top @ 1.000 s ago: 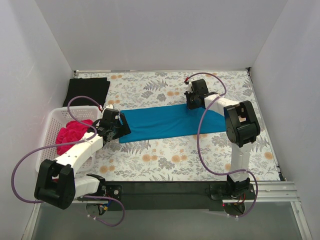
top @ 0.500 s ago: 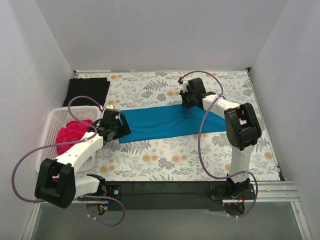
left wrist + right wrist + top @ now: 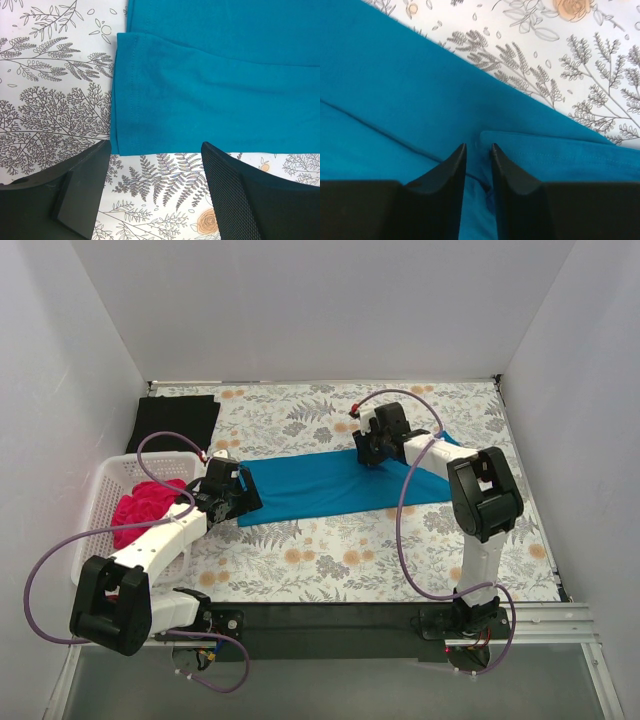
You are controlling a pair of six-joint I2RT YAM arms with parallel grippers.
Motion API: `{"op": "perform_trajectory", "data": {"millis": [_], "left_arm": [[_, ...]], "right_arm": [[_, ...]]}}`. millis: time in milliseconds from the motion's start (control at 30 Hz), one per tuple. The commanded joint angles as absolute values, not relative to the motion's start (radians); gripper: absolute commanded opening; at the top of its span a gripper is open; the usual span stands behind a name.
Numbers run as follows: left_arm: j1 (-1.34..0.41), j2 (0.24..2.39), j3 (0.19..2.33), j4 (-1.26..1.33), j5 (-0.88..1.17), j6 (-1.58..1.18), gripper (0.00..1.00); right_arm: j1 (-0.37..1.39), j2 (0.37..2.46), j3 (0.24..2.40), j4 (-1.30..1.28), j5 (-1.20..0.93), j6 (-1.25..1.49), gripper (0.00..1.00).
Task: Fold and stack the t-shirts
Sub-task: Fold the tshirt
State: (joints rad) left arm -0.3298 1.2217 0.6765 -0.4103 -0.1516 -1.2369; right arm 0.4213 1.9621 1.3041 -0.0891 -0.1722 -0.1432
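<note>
The teal-blue t-shirt (image 3: pixel 330 485) lies as a long folded strip across the middle of the floral cloth. My left gripper (image 3: pixel 246 498) is open at the strip's left end; in the left wrist view its fingers (image 3: pixel 235 190) straddle the shirt's near hem (image 3: pixel 210 85) at its left corner. My right gripper (image 3: pixel 368 454) is low over the shirt's far edge. Its jaws (image 3: pixel 477 146) stand a narrow gap apart over a folded sleeve of the teal shirt (image 3: pixel 395 90). The black t-shirt (image 3: pixel 178 420) lies flat at the back left. The magenta-pink t-shirt (image 3: pixel 140 508) is bunched in the basket.
A white mesh basket (image 3: pixel 100 485) stands at the left edge beside the left arm. White walls close in the table on three sides. Purple cables loop off both arms. The floral covering (image 3: pixel 330 560) shows in front of the teal shirt.
My right gripper has slid left along the teal shirt's far edge and its jaws have parted from shut. The left arm has not moved.
</note>
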Motion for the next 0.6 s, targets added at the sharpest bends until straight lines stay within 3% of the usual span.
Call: {"op": "perform_trajectory", "data": {"millis": [0,67,133,300,567], "left_arm": [[-0.33,1.224,0.7,-0.407,-0.137,-1.226,0.72],[-0.328,1.235,0.701,-0.391,-0.121,-1.227,0.72],[-0.328,1.255,0.707,-0.394,-0.114,-1.227,0.72],[-0.33,1.36,0.785,-0.422,-0.095,-1.241,0.71],[-0.328,1.54,0.893,-0.503,-0.104,-1.253,0.59]], "right_arm": [[0.426,1.875,1.278,-0.058,-0.195,-0.155,0.34],[0.417,1.821,1.235,-0.058,-0.125,-0.114,0.45],[0.4,1.775,1.203,-0.058,-0.092,-0.083,0.47],[0.272,1.62,1.057,-0.058,-0.022,0.058,0.47],[0.051,1.47,0.798,-0.058,-0.037,0.302,0.43]]}}
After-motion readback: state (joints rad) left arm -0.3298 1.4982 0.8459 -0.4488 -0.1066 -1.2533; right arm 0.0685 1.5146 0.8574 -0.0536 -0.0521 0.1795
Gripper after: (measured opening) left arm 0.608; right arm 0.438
